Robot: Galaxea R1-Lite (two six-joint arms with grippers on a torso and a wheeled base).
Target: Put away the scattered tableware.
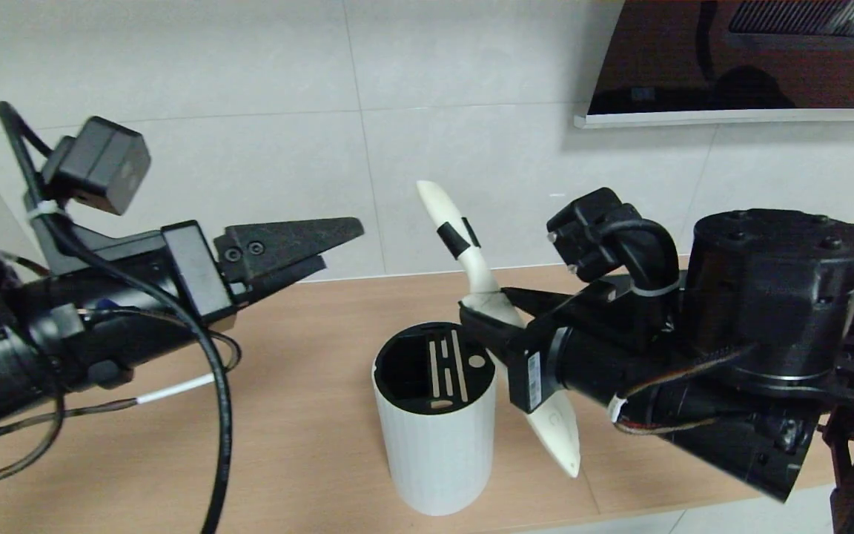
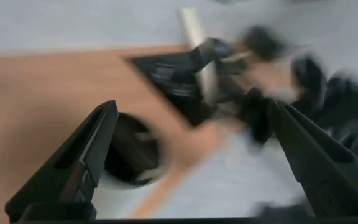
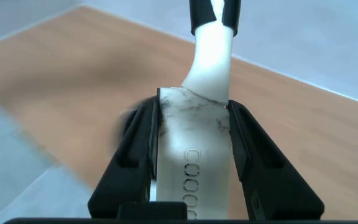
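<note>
Ribbed white cylindrical holder (image 1: 438, 445) with slotted black insert, upright on pale wood-grain surface (image 1: 301, 423), just beside and above it right claw (image 1: 490, 310) clamped on smooth cream curved utensil (image 1: 464, 248) with black band, tilted in the air, left claw (image 1: 342, 241) spread open, tiled wall (image 1: 249, 74) behind

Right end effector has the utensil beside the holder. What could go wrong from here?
1. The white utensil sits tilted in the right end effector, its lower end outside the rim of the white holder; lowering now could miss or knock it.
2. The black insert has narrow slots; the broad end may jam.
3. The left end effector is open and apart, so nothing steadies the holder.
</note>
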